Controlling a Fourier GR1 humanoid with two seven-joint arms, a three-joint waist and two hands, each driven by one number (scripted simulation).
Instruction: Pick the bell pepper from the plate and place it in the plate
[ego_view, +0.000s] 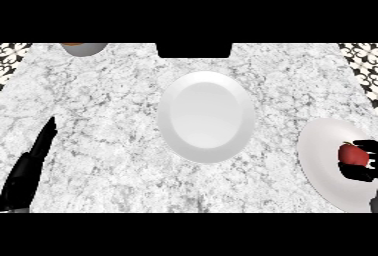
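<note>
Near right corner: right plate (321, 150), white, partly cut off by the view's edge.
bell pepper (352, 155): red, on the right part of that plate, over its surface; cannot tell if it is lifted off yet.
right hand (360, 172): comes in from the right edge, black fingers curled round the pepper on its far and near sides, so holding it.
left hand (33, 160): near left edge, fingers straight, resting, holds nothing.
middle plate (207, 117): white, bare, centre of the table (103, 110), well apart from the right plate.
bowl (83, 48): far left, mostly out of view.
step: looks like grasp made, lift and carry to come.
how to do it well: raise straight up until clear of the right plate's rim, then travel left and a bit far. Lower over the flat middle of the target, not the sloped rim. A rounded pepper will likely roll, so let go only once it sits.
risk: dragging low could clip either rim.
</note>
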